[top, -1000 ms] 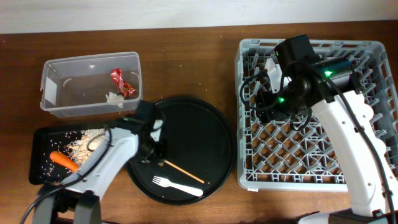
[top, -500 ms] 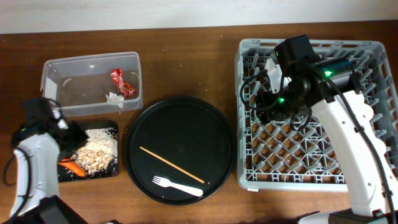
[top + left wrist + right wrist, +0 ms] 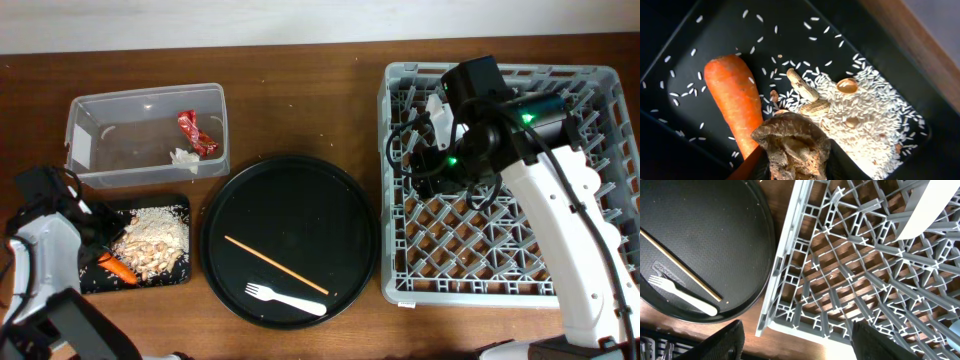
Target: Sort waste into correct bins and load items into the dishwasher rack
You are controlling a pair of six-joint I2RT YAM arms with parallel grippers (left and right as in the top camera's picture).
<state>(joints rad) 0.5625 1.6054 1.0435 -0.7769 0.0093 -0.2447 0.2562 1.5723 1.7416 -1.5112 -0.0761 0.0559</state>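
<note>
While my left fingers (image 3: 847, 165) clamp the scrap (image 3: 792, 145) just over the tray (image 3: 670, 30), beside the carrot (image 3: 732, 100), it may stick on release or bounce out onto the desk (image 3: 925, 45); my right fingers (image 3: 727, 340) hang apart over the rack (image 3: 850, 280).

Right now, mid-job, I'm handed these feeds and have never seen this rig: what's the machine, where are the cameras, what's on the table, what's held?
It is two robot arms at a wooden table, each ending in a two-finger pincer. The wide picture looks straight down; the other two come from a camera on each wrist. On the table: a clear tub with a red wrapper and a white tissue, a black rectangular tray with rice and a carrot, a round black tray holding a chopstick and a white fork, and a grey dishwasher rack. The left pincer, over the rectangular tray, grips a brown food scrap. The right pincer hangs open and empty above the rack.
</note>
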